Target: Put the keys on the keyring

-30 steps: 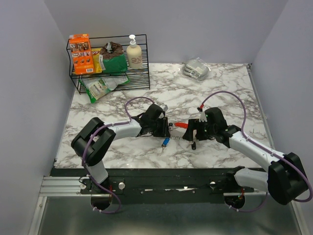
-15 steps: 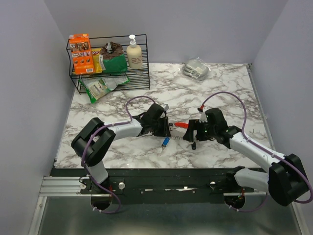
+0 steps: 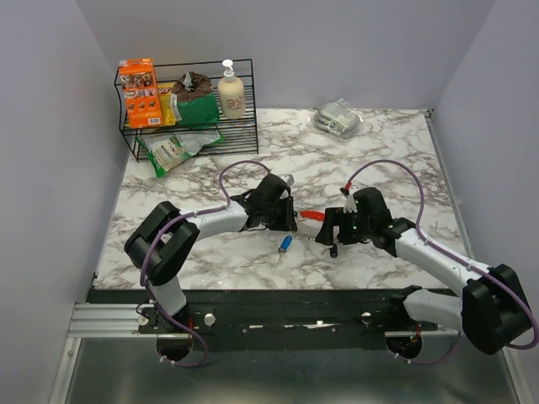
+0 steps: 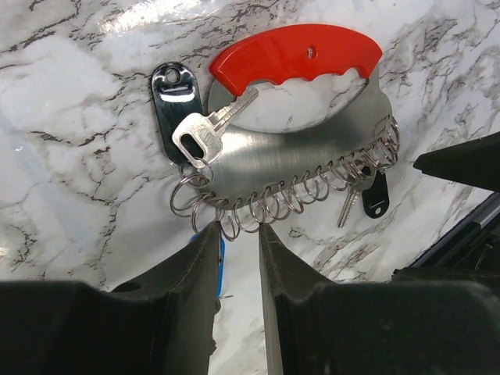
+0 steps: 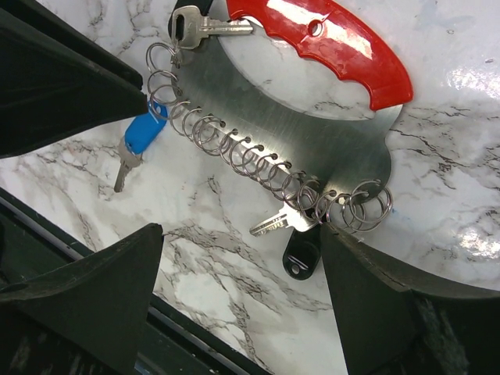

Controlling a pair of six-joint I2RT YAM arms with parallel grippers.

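Now: keyring (image 4: 297,156) flat between two open sets of jaws

On the marble table (image 3: 379,160), the left jaws stand narrowly apart at the keyring's left end. The right jaws gape wide by its right end. It lies long axis left-right, red grip far, rings near. A blue-headed key (image 5: 141,134) touches its leftmost ring, blade pointing nearward.

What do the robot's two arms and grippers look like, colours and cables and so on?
Both the left arm and right arm have pale grey-white links between bulky black joints. A purple cable loops along each. The left gripper and right gripper have two broad matt black fingers apiece. I can read no markings.
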